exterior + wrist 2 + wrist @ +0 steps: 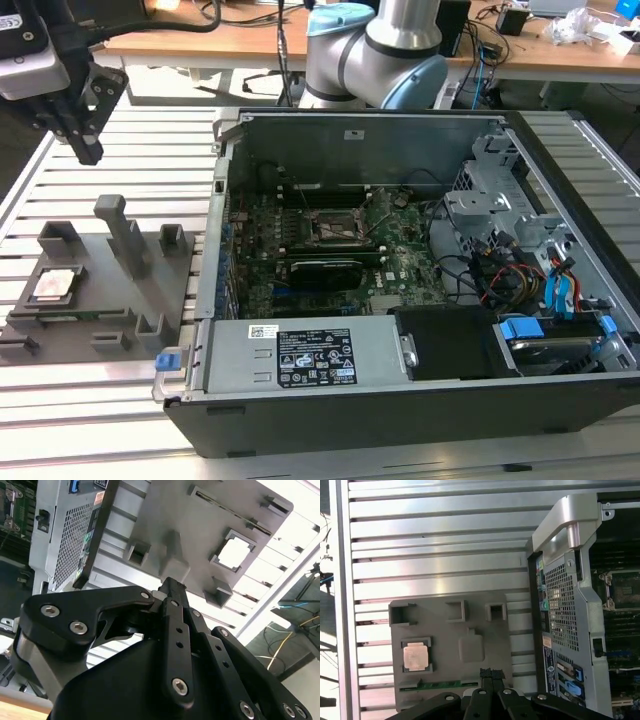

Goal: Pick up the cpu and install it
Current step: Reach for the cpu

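Observation:
The cpu (55, 285) is a small silvery-pink square lying flat in a pocket of the grey fixture plate (95, 320), at the exterior view's left. In the first wrist view the cpu (416, 656) sits on the fixture plate (470, 625); in the second wrist view the cpu (235, 552) glares white. My gripper (88, 150) hangs high above the slatted table, well above the fixture. Its black fingers (490, 676) are pressed together, shut with nothing between them, as the gripper (172, 586) also shows. The black-framed socket (335, 228) lies on the motherboard inside the open computer case.
The open computer case (400, 400) fills the middle and the exterior view's right, with a power supply (300, 355), cables and drive cages inside. Upright grey posts (125, 235) stand on the fixture plate. The arm's base (375, 55) rises behind the case.

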Available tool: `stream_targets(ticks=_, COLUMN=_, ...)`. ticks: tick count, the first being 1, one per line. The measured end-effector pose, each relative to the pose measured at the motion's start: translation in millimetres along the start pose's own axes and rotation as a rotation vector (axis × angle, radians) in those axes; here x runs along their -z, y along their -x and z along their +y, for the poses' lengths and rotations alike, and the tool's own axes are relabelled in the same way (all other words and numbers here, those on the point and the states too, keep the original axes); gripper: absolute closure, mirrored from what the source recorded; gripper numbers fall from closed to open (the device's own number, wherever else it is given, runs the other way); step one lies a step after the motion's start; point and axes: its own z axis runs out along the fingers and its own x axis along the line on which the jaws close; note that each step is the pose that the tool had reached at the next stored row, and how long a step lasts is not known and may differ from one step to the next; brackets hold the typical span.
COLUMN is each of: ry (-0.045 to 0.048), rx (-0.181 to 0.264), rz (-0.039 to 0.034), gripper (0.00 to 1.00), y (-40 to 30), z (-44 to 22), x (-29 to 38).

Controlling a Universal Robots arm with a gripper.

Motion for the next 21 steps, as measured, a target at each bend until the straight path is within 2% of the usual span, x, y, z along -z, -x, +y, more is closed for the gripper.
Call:
stream_targets(ticks=5, ry=-0.0001, rx=0.000, rz=0.0001, gripper=0.89, y=-8.7, z=-0.7, x=0.3)
stream_targets(ticks=9, ry=0.0000, rx=0.000, rz=0.0001, gripper=0.89, y=-23.5, z=-1.7, x=0.6)
stream_targets(ticks=17, ry=0.0000, rx=0.000, rz=0.0000, gripper=0.89, y=-37.1, z=-2.8, x=0.9)
stream_targets(ticks=21, ry=-0.0001, rx=0.000, rz=0.0001, gripper=0.89, y=-47.2, z=-3.5, x=1.1)
